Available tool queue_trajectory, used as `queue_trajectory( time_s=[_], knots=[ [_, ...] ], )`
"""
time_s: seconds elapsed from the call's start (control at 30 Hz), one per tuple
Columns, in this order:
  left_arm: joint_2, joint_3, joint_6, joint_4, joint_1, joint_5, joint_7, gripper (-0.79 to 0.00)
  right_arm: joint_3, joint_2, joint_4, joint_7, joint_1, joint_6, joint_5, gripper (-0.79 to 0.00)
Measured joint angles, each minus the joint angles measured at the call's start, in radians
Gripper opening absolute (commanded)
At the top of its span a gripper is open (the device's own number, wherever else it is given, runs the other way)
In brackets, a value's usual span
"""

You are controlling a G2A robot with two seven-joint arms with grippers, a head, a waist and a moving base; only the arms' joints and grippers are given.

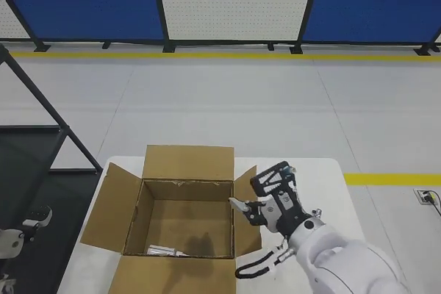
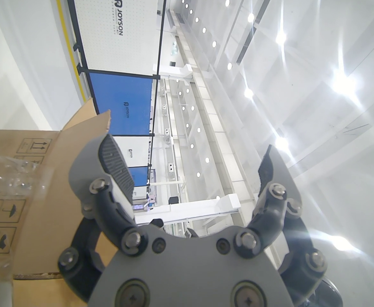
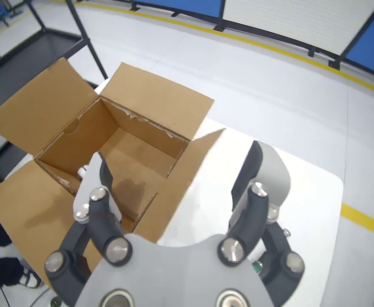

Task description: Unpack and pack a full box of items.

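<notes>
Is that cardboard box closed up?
No, the cardboard box stands open, its four flaps folded outward and its inner floor in plain sight.

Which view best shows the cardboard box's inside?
The top view: it looks straight down into the open cardboard box, floor and flaps visible. The right wrist view sees inside at a slant, the right end effector covering part. The left wrist view shows an outer wall and flap.

One open brown cardboard box (image 1: 187, 163) is set directly on the white rounded-corner table (image 1: 320, 176), toward its left side. The flaps are folded outward, and the left flap ends just inside the table edge.
</notes>
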Motion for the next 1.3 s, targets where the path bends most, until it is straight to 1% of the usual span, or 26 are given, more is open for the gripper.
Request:
queue_trajectory(
  time_s=[0.1,0.13,0.2,0.23,0.33,0.43,0.53,0.63,0.73,1.07,1.13,1.2,1.3],
  knots=[
    [0.005,-0.009,-0.003,0.015,-0.001,0.001,-0.045,0.0,-0.122,-0.023,0.117,0.063,0.148,0.018,0.012,0.0],
    [0.007,-0.012,-0.004,0.022,-0.003,0.002,-0.063,0.0,-0.166,-0.035,0.175,0.077,0.208,0.033,0.025,0.0],
    [0.01,-0.017,-0.005,0.031,-0.006,0.006,-0.087,0.0,-0.224,-0.055,0.273,0.088,0.296,0.058,0.057,0.0],
    [0.012,-0.019,-0.004,0.039,-0.01,0.008,-0.1,0.0,-0.258,-0.069,0.342,0.09,0.352,0.072,0.088,0.0],
    [0.017,-0.022,0.008,0.054,-0.018,0.008,-0.124,0.0,-0.325,-0.106,0.523,0.081,0.477,0.1,0.183,0.0],
    [0.017,-0.022,0.009,0.054,-0.018,0.008,-0.124,0.0,-0.374,-0.143,0.703,0.077,0.579,0.094,0.298,0.0],
    [0.017,-0.022,0.009,0.054,-0.018,0.008,-0.124,0.0,-0.402,-0.175,0.857,0.067,0.653,0.083,0.409,0.0],
    [0.017,-0.022,0.009,0.054,-0.018,0.008,-0.124,0.0,-0.428,-0.204,0.988,0.1,0.714,0.063,0.513,0.0],
    [0.017,-0.022,0.009,0.054,-0.018,0.008,-0.124,0.0,-0.463,-0.227,1.088,0.128,0.757,0.075,0.545,0.0],
    [0.017,-0.022,0.009,0.054,-0.018,0.008,-0.124,0.0,-0.463,-0.227,1.088,0.13,0.757,0.075,0.543,0.0],
    [0.017,-0.022,0.009,0.054,-0.018,0.008,-0.124,0.0,-0.459,-0.227,1.094,0.11,0.746,0.067,0.549,0.0],
    [0.017,-0.022,0.009,0.054,-0.018,0.008,-0.124,0.0,-0.465,-0.232,1.126,0.105,0.749,0.058,0.557,0.0],
    [0.017,-0.022,0.009,0.054,-0.018,0.008,-0.124,0.0,-0.486,-0.254,1.214,0.153,0.785,0.045,0.596,0.0]
  ],
)
